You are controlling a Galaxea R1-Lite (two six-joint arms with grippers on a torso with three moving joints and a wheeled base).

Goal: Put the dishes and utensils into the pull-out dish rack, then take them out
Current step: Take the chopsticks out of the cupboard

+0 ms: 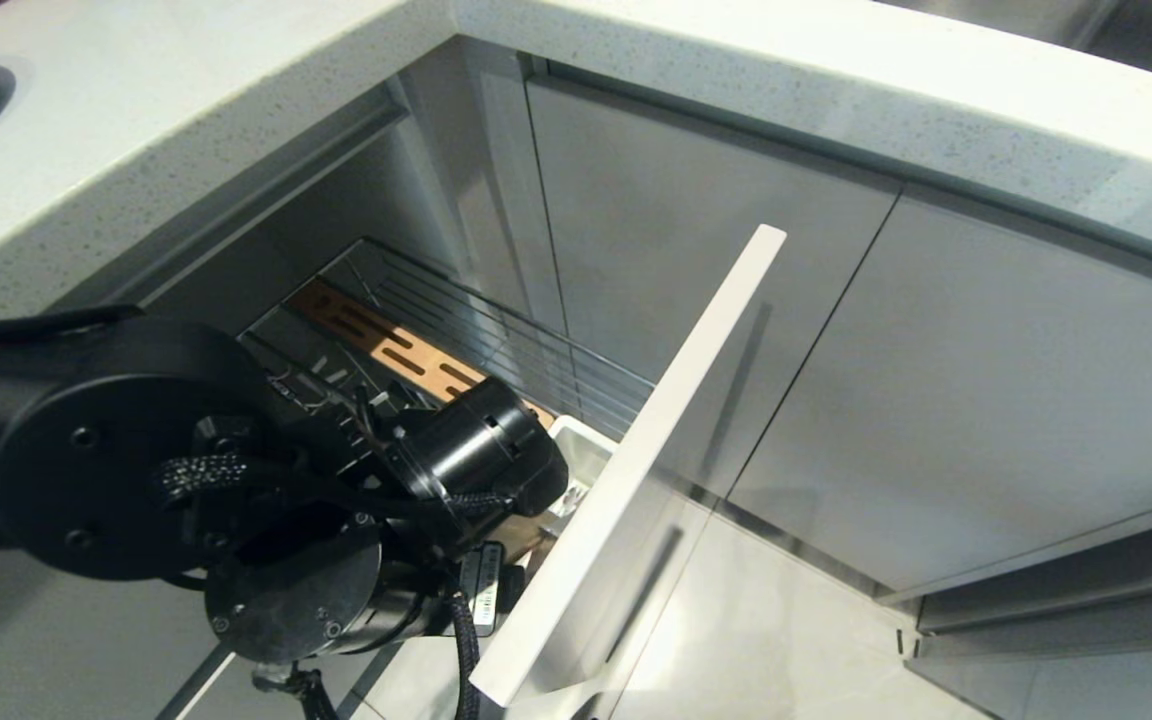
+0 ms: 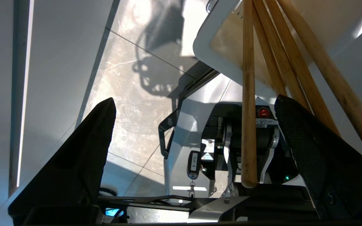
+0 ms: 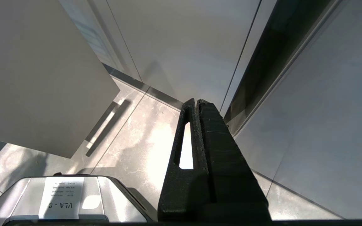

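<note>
Your left gripper (image 2: 193, 141) sits at the utensil cup (image 2: 212, 59) with fingers wide, chopsticks (image 2: 249, 94) standing loose between them, not gripped. Dish rack (image 1: 456, 350) is pulled out; plate and bowl aren't visible in it. Right gripper (image 3: 198, 108) parked, fingers together.

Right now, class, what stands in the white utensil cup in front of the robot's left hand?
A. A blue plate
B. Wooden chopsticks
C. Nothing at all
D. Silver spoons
B. In the left wrist view the wooden chopsticks rise out of the white utensil cup, between the spread fingers of the open left hand, which does not grip them.
</note>
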